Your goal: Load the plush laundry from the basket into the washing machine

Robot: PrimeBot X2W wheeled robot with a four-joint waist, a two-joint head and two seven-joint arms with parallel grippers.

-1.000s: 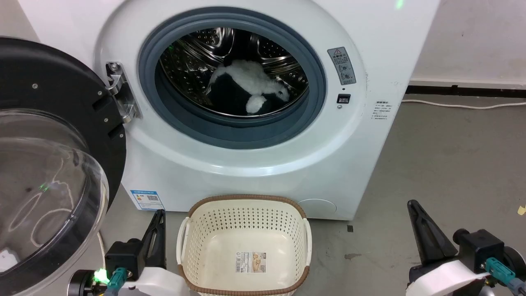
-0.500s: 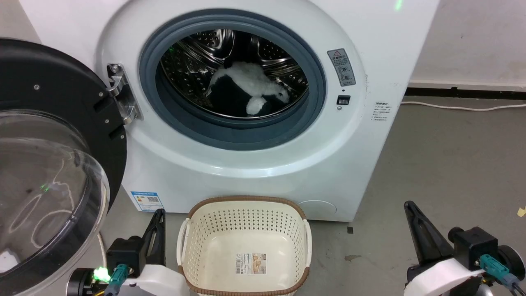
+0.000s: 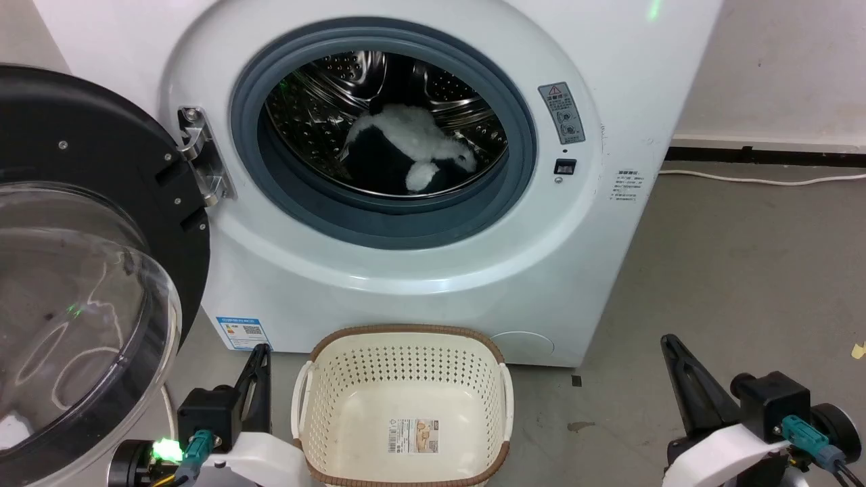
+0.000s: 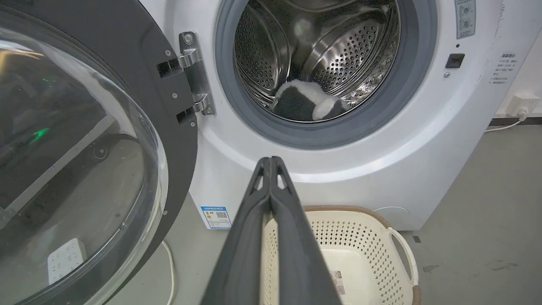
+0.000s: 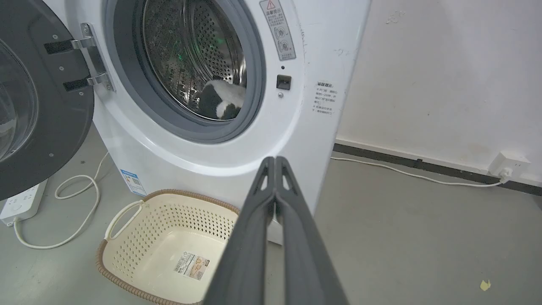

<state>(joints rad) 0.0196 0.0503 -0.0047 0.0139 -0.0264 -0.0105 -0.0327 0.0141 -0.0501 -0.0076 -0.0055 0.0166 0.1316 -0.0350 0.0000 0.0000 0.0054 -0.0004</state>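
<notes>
Toy: fluffy black-and-white panda soft toy [image 3: 413,138] lay in the steel drum [image 3: 311,108] of the large white front-loading washing machine [image 3: 406,284].
Basket: small cream perforated plastic basket [image 3: 406,368], brown-rimmed, stood near, before the machine.
Door: black-rimmed clear domed door [image 3: 81,270] hung open, left.
Left gripper [image 4: 269,160]: fingers pressed together, held nothing.
Right gripper [image 5: 275,159]: fingers pressed together too, empty, well right of basket.
Right wrist view: showed white power strip [image 5: 20,204] left, wall socket [image 5: 508,163] far right.

One washer [image 3: 419,284], one door [image 3: 67,135], one drum [image 3: 318,101], one panda [image 3: 413,135]. One basket [image 3: 406,330], several stickers [image 3: 413,435]. Two grippers: the left gripper [image 3: 260,350] and the right gripper [image 3: 668,340]. One power strip [image 5: 19,203], one wall socket [image 5: 508,164].
</notes>
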